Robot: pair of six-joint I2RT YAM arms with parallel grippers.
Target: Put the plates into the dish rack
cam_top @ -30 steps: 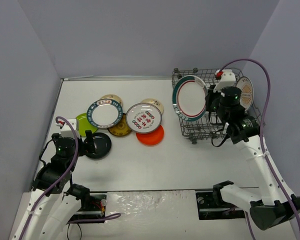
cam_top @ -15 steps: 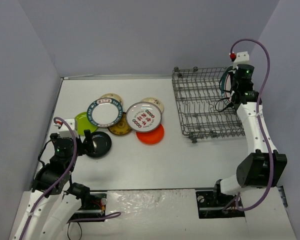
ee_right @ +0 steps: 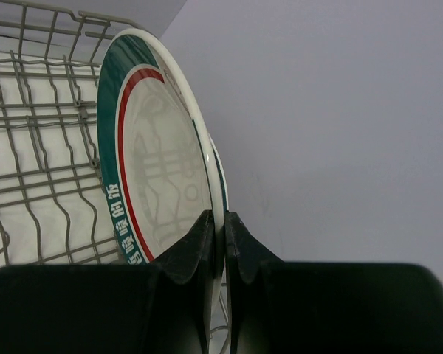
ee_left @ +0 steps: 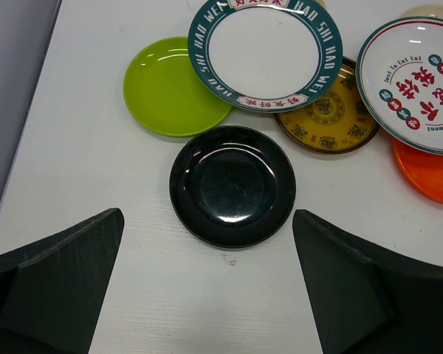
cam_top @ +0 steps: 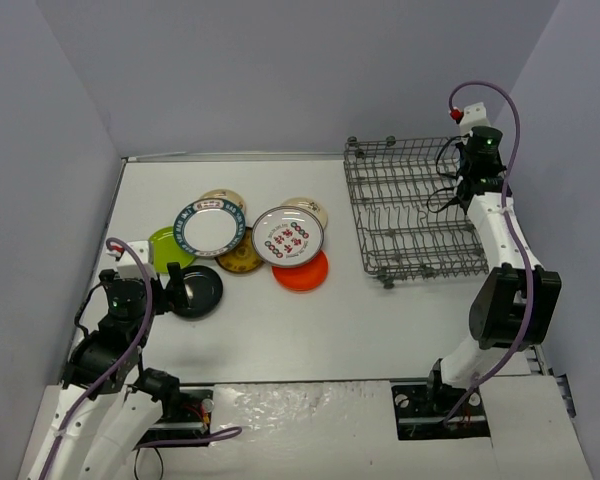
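My right gripper (ee_right: 223,228) is shut on the rim of a white plate with a green and red rim (ee_right: 159,169). It holds the plate on edge above the grey wire dish rack (ee_right: 37,147). In the top view this gripper (cam_top: 477,150) is at the rack's (cam_top: 412,210) far right corner, and the plate does not show there. My left gripper (ee_left: 207,295) is open and empty, just short of a black plate (ee_left: 232,184). Lime-green (ee_left: 173,85), green-rimmed (ee_left: 266,51), brown (ee_left: 328,118), red-patterned (ee_left: 421,81) and orange (ee_left: 428,173) plates lie beyond it.
Two cream plates (cam_top: 220,198) (cam_top: 310,208) lie partly under the others. Grey walls close in the table on the left, back and right. The right wall is close behind the held plate.
My right arm has swung from over the rack's middle to its far right corner. The two plates seen standing at the rack a second ago no longer show from above. My left arm barely moved.
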